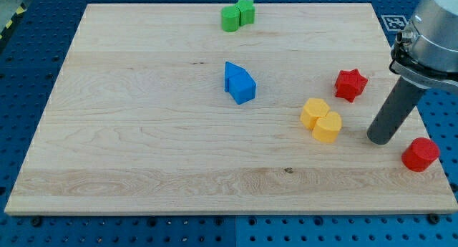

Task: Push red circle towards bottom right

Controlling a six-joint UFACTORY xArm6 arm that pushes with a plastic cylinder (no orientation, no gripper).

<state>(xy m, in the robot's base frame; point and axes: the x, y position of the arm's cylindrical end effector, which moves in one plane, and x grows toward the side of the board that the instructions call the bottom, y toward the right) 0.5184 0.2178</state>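
Note:
The red circle [420, 155] lies near the board's right edge, toward the view's bottom right. My tip [381, 139] rests on the board just left of it and slightly above, a small gap apart. A red star [351, 84] sits above and left of my tip. Two yellow blocks [321, 119] lie touching each other to the left of my tip.
Two blue blocks [239, 83] sit together near the board's middle. Two green blocks [237, 16] sit at the top edge. The wooden board [143, 132] ends just right of the red circle; a blue pegboard surrounds it.

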